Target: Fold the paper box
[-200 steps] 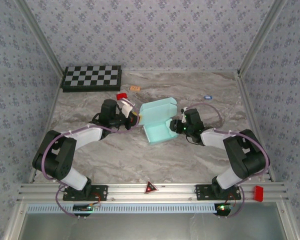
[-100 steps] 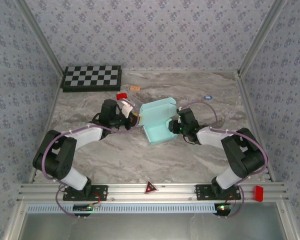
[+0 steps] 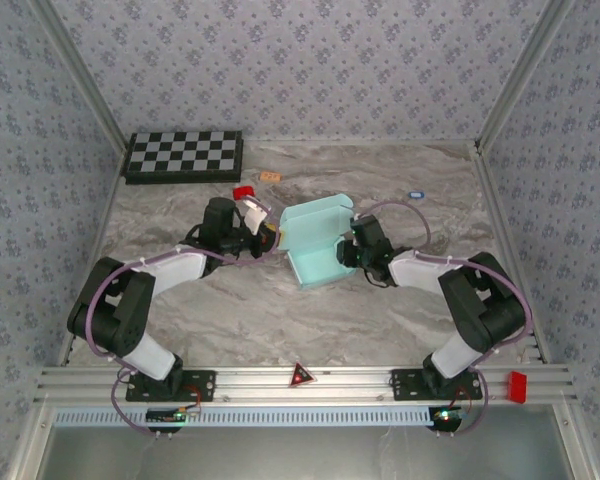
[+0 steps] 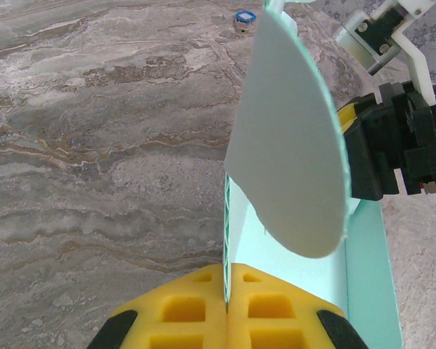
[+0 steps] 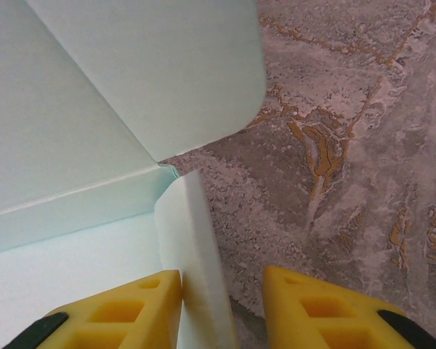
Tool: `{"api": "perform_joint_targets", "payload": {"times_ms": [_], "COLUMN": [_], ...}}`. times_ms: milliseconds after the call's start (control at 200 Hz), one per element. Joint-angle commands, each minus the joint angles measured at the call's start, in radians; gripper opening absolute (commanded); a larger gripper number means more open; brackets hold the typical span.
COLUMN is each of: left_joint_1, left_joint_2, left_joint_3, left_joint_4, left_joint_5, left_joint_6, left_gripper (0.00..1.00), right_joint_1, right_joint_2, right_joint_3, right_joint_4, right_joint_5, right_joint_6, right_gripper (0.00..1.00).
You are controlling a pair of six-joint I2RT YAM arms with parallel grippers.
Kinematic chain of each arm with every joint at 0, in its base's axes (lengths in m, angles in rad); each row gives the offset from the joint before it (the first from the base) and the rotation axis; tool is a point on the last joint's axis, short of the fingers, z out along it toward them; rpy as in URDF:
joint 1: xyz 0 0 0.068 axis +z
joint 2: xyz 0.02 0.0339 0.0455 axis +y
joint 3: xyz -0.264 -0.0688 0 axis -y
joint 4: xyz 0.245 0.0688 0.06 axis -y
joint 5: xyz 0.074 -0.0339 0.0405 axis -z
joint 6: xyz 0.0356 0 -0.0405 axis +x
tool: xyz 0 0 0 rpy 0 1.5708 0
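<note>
The box [image 3: 317, 262] sits mid-tabletop [image 3: 240, 305], lid raised, between the hands. The left hand [image 4: 227, 283] is clamped on its lid's left edge. The right hand [image 5: 221, 280] is half open, straddling its right wall.

no readable text, labels, numbers

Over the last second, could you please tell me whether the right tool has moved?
Yes. The right tool has turned a little in place at the right side of the paper box.
</note>
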Motion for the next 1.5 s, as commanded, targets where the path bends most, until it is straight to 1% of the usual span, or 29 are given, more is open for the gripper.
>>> {"api": "perform_joint_targets", "payload": {"times_ms": [0, 160, 250, 420, 525, 685, 855, 994, 1254, 1439, 1494], "left_joint_1": [-0.006, -0.006, -0.005, -0.005, -0.004, 0.001, 0.01, 0.014, 0.024, 0.026, 0.025], "left_joint_2": [0.009, 0.014, 0.018, 0.022, 0.026, 0.032, 0.036, 0.042, 0.05, 0.05, 0.052], "left_joint_3": [0.04, 0.039, 0.041, 0.043, 0.044, 0.044, 0.049, 0.057, 0.067, 0.07, 0.071], "left_joint_4": [-0.004, -0.004, -0.006, -0.004, -0.006, -0.008, -0.011, -0.026, -0.04, -0.044, -0.045], "left_joint_5": [0.039, 0.042, 0.044, 0.046, 0.051, 0.055, 0.067, 0.076, 0.089, 0.094, 0.093], "left_joint_6": [0.013, 0.015, 0.014, 0.017, 0.024, 0.031, 0.038, 0.05, 0.066, 0.067, 0.069], "left_gripper": [0.0, 0.0, 0.0, 0.0, 0.0, 0.0, 0.0, 0.0, 0.0, 0.0, 0.0], "right_joint_1": [0.009, 0.025, 0.035, 0.044, 0.046, 0.046, 0.046, 0.05, 0.055, 0.056, 0.057], "right_joint_2": [0.022, 0.033, 0.041, 0.058, 0.062, 0.06, 0.07, 0.083, 0.099, 0.1, 0.099], "right_joint_3": [0.03, 0.054, 0.07, 0.089, 0.092, 0.096, 0.103, 0.117, 0.135, 0.14, 0.141], "right_joint_4": [-0.056, -0.094, -0.122, -0.16, -0.172, -0.184, -0.201, -0.225, -0.254, -0.27, -0.274], "right_joint_5": [0.048, 0.092, 0.121, 0.162, 0.163, 0.168, 0.171, 0.19, 0.192, 0.202, 0.207], "right_joint_6": [-0.024, -0.023, -0.024, -0.023, -0.026, -0.037, -0.041, -0.044, -0.062, -0.068, -0.07], "right_gripper": [0.36, 0.35, 0.31, 0.3, 0.33, 0.32, 0.27, 0.25, 0.28, 0.28, 0.25]}}
